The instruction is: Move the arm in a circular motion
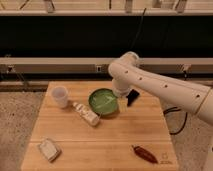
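The arm comes in from the right as a thick, glossy white tube, rising to a rounded elbow up and left of its tip. From there a short segment drops down to the gripper, a dark piece hanging just right of and below that segment.

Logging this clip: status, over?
End effector well above table, just right of green bowl. Arm reaching in from right. Bottle, cup nearby on table.
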Available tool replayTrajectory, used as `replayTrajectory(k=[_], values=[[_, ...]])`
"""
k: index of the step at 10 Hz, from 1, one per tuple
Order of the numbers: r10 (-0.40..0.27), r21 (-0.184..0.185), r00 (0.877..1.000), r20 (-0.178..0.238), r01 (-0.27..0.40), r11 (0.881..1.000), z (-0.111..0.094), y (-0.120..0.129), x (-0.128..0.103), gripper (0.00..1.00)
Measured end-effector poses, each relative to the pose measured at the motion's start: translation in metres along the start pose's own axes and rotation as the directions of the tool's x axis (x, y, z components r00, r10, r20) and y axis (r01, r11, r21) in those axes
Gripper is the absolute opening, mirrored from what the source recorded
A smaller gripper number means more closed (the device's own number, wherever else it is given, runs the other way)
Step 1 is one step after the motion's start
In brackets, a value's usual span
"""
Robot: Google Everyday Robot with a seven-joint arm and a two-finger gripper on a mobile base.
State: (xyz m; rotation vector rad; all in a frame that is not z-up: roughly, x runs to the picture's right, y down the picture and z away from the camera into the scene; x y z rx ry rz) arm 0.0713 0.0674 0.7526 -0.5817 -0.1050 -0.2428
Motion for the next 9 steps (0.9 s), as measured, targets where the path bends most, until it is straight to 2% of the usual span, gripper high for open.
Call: replayTrajectory(k=[2, 5, 9], values=[[-0.035, -0.004, 0.999, 0.001, 0.035, 0.999, -0.002, 0.009, -0.014, 0.8], [-0.067, -0.006, 0.998, 0.004, 0.067, 0.998, -0.004, 0.019, -0.022, 0.8], [-0.06, -0.02, 0.998, 0.01, 0.06, 0.998, -0.008, 0.045, -0.004, 0.8]])
